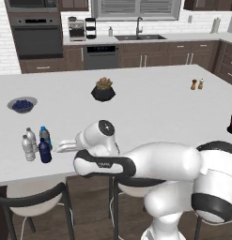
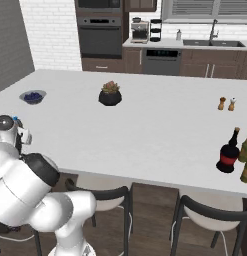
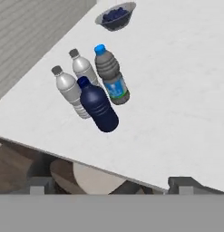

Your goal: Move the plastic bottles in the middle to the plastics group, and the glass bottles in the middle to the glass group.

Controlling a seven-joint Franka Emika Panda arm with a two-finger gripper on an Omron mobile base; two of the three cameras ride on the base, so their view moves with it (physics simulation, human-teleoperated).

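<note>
Dark blue plastic bottle [image 3: 99,108]: solid, slim, upright, lower centre of hand view, touching front of cluster near counter edge. Blue-capped clear bottle [image 3: 111,76]: blue label, upright, just right of it, close beside. Two clear grey-capped bottles [image 3: 69,88]: ribbed, upright, side by side, left of cluster, pressed against blue pair. Same four stand lower left of left base view. Glass bottle [image 2: 228,152]: dark, red band, tan top, upright, far right of right base view, well apart from cluster.

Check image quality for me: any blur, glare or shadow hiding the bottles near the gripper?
Hand view: the clear blue-labelled bottle and the solid dark blue bottle look soft yet readable, without glare. Left base view: that cluster is small and coarse. Right base view: even light; the dark red-banded bottle is slightly blurred.
</note>
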